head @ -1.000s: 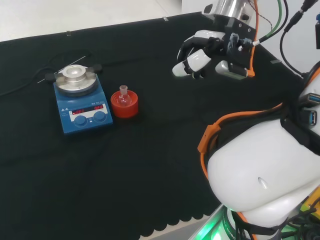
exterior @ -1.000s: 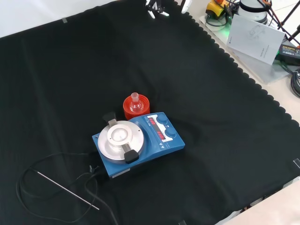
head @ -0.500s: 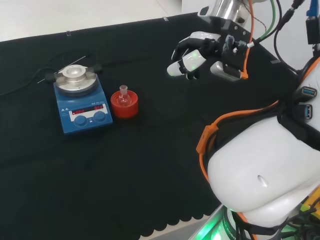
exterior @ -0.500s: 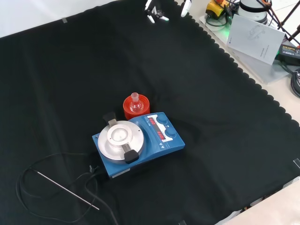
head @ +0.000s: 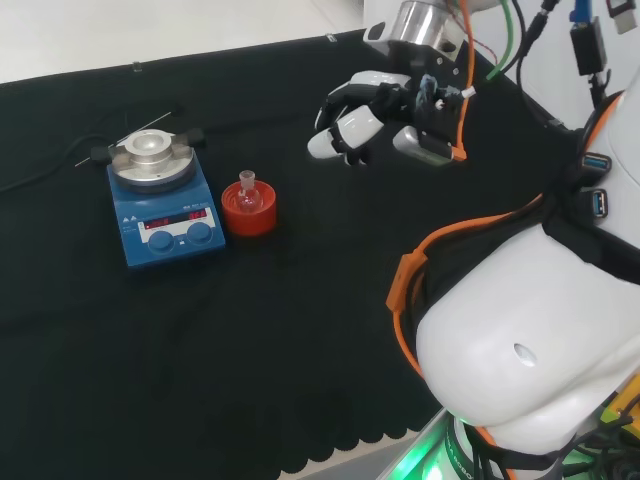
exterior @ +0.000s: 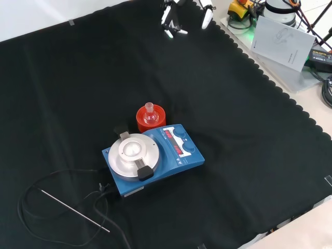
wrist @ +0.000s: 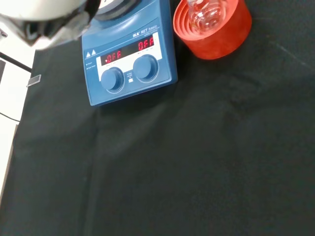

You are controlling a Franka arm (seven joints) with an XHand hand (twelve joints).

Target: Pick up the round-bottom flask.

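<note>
The small clear flask (head: 247, 193) is seated upright in a red ribbed stand (head: 248, 210), just right of a blue stirrer (head: 163, 210) in the head view. The hand (head: 362, 118), fingers relaxed and holding nothing, is held above the worktop (head: 300, 330), well right of the flask.

The head camera is looking from behind; the front camera is facing it; the close wrist camera is sharing the blue stirrer (wrist: 129, 58).
</note>
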